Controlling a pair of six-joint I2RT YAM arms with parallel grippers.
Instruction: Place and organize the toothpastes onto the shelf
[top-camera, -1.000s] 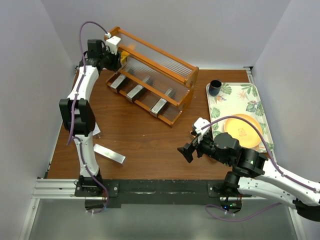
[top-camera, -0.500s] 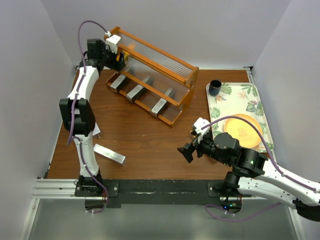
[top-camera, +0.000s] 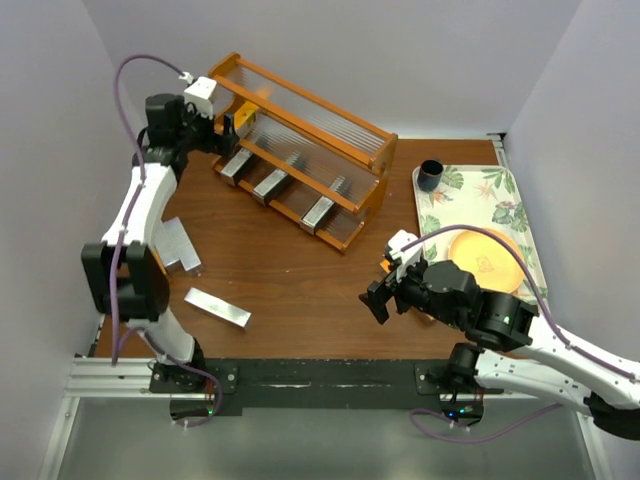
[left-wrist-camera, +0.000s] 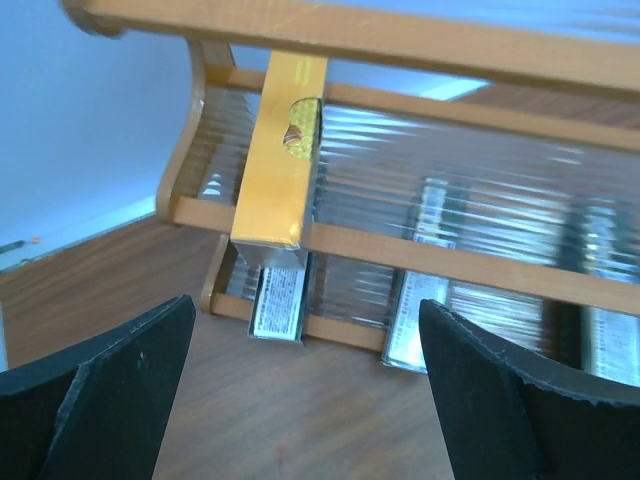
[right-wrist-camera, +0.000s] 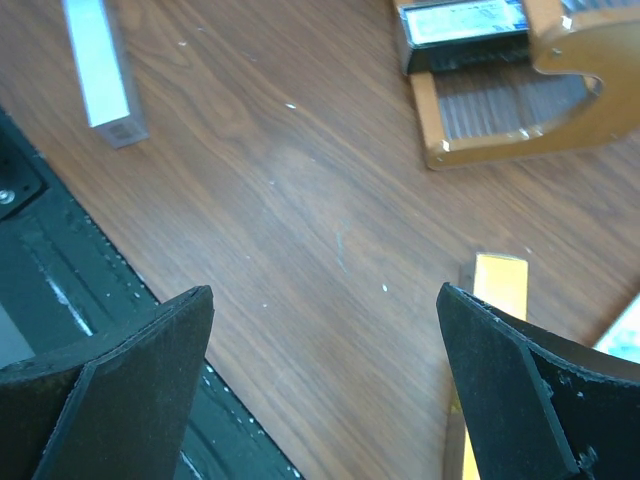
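Observation:
The shelf (top-camera: 330, 130) stands at the back of the table, running diagonally. An orange toothpaste (left-wrist-camera: 283, 150) lies on its middle tier at the left end, free of any grip. Three silver toothpastes (top-camera: 270, 183) lie in the bottom tier. My left gripper (top-camera: 230, 125) (left-wrist-camera: 305, 310) hangs open just in front of the shelf's left end, holding nothing. Two silver cartons (top-camera: 218, 307) (top-camera: 180, 243) lie loose at the table's left. My right gripper (top-camera: 378, 300) (right-wrist-camera: 325, 290) is open above bare wood, and an orange toothpaste (right-wrist-camera: 497, 285) lies just by its right finger.
A leaf-patterned tray (top-camera: 455, 205) at the right carries a dark cup (top-camera: 430, 175) and an orange plate (top-camera: 487, 258). The shelf's right end (right-wrist-camera: 560, 60) lies ahead of my right gripper. A black rail (top-camera: 320, 380) runs along the near edge.
My left gripper has opened and drawn back to the left, leaving the orange toothpaste on the shelf. Its arm swung left, uncovering a silver carton. The right arm barely moved.

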